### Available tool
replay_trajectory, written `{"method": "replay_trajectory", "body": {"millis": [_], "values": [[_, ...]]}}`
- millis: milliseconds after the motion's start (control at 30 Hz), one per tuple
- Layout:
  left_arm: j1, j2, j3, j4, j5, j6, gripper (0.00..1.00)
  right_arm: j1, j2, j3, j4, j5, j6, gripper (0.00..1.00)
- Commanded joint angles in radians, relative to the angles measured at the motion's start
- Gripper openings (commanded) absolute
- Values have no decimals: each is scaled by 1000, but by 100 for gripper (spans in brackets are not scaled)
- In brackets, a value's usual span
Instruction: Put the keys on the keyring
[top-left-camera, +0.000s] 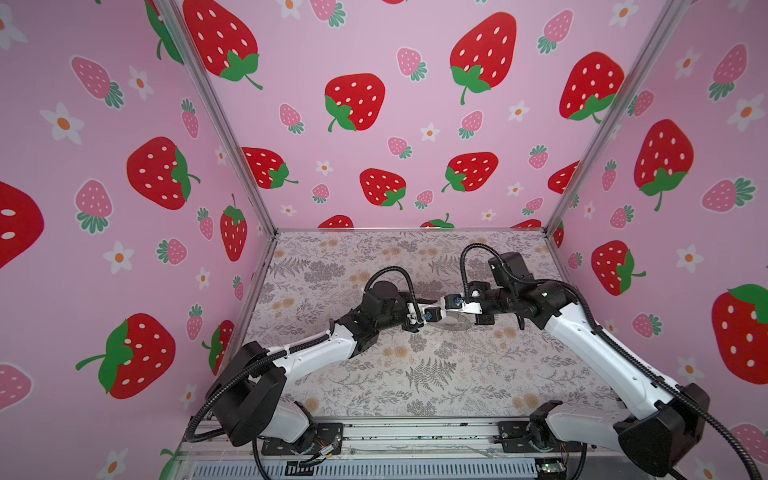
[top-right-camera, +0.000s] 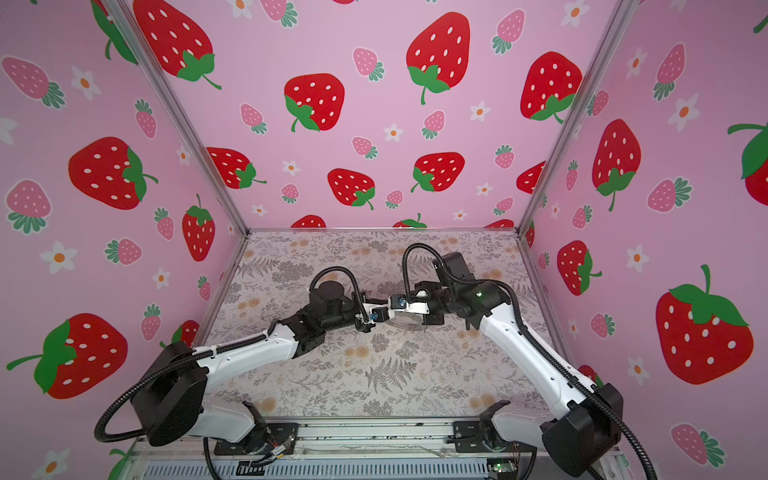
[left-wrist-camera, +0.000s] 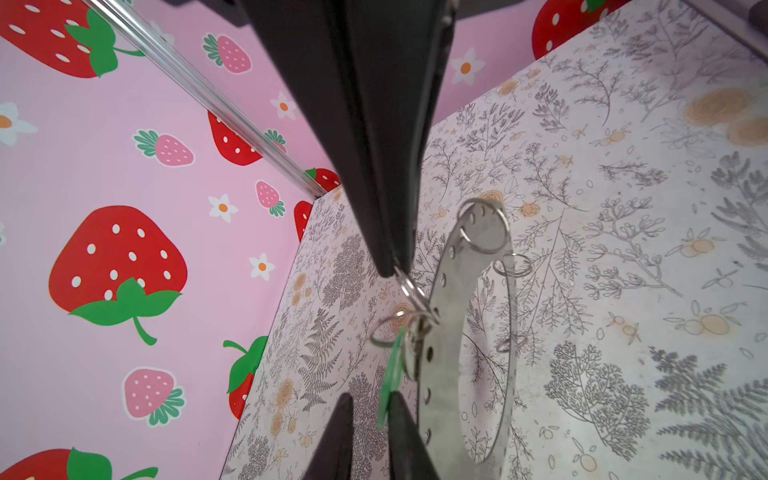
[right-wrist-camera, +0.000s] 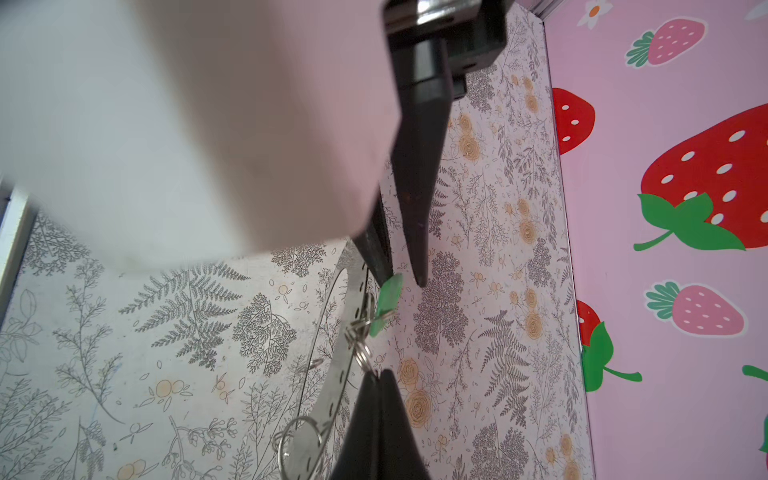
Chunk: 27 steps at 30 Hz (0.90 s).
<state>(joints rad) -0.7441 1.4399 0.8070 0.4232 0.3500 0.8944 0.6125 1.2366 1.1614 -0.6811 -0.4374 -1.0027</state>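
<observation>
Just below mid-frame in both top views, my left fingers (left-wrist-camera: 403, 440) stand slightly parted about the keys (left-wrist-camera: 390, 374), whose long axis runs straight on to the keyring (left-wrist-camera: 457, 270), where my right fingers (left-wrist-camera: 374, 187) pinch a wire loop (left-wrist-camera: 409, 286) tight.

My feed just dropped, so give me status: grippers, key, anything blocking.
Right gripper shut on wire loop at keyring rim. Left gripper open, green key tag loose between its jaws. Threaded or not, unclear. No obstruction seen.
</observation>
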Motion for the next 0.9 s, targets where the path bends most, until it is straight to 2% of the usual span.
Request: {"method": "replay_trajectory", "body": {"millis": [0,133,267,433,533,667,767,867], "values": [[-6,-7,22,-2,-11,45,23,-6,-24,-15,51,-76,28,0],[9,-8,25,-12,-11,36,27,-11,-34,-33,72,-51,37,0],[32,-25,12,-14,2,27,35,-18,-27,-15,36,-26,10,0],[79,-57,25,-62,27,-7,41,-20,-10,21,-13,7,-30,0],[118,-79,79,-168,111,-54,42,-20,0,41,-39,24,-55,0],[132,-67,171,-337,235,-23,43,-20,14,76,-85,14,-96,0],[133,-21,207,-344,253,-20,43,-20,5,77,-89,-18,-127,0],[134,23,228,-300,225,-31,43,-20,-7,70,-98,-42,-167,0]]}}
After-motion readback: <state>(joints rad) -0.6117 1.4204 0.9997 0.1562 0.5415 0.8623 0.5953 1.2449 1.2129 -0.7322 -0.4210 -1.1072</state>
